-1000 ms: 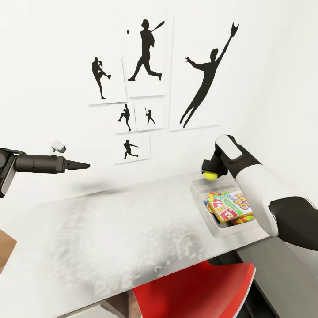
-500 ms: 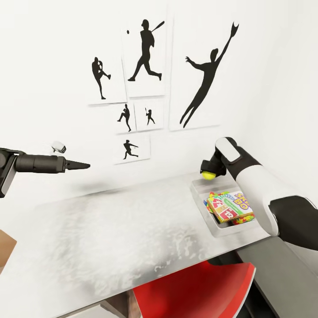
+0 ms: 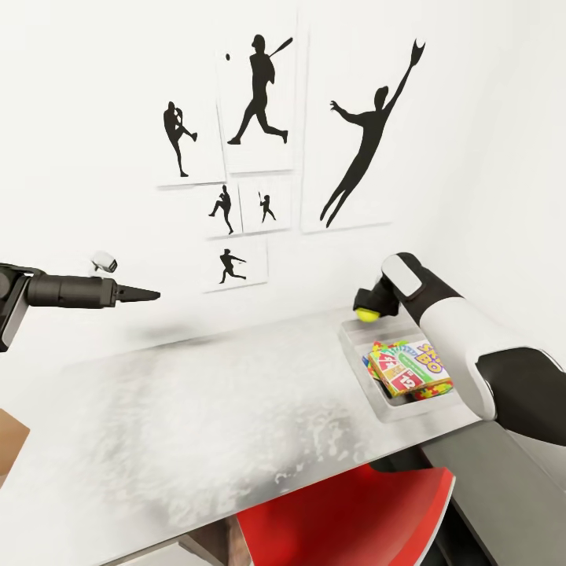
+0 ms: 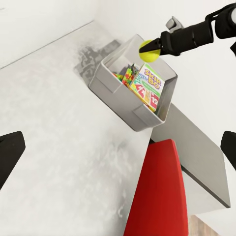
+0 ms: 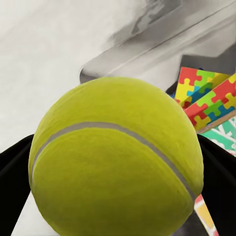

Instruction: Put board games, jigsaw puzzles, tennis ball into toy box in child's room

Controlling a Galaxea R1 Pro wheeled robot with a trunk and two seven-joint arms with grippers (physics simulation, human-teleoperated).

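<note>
In the head view the right gripper (image 3: 366, 309) hangs just above the far end of the toy box (image 3: 355, 339), closed on the ball (image 3: 365, 315), which sits clear of the box's contents. The box lies at the right end of the table (image 3: 204, 409) with its long axis running away from the robot toward the wall; inside it a green and white game (image 3: 415, 362) lies flat on top, its long side slanted across the box, with a jigsaw (image 3: 379, 347) peeping out under it. The left gripper (image 3: 141, 295) is held out level over the table's left part, well apart from the box, pointing right; whether it is open cannot be told from this angle. A red chair (image 3: 354, 519) is tucked under the near edge. In the left wrist view the left gripper's two fingers (image 4: 10, 152) stand at the picture's two edges, far apart and with nothing between them; beyond, the ball (image 4: 149, 49) is pinched at the tip of the right gripper (image 4: 153, 46) above the box (image 4: 120, 96), over the game (image 4: 149, 87) and the coloured jigsaw pieces. In the right wrist view the ball (image 5: 115, 157) is close up between dark fingers (image 5: 12, 162), its white seam curving across it, with jigsaw pieces (image 5: 206, 96) and the box's rim (image 5: 132, 59) below it.
</note>
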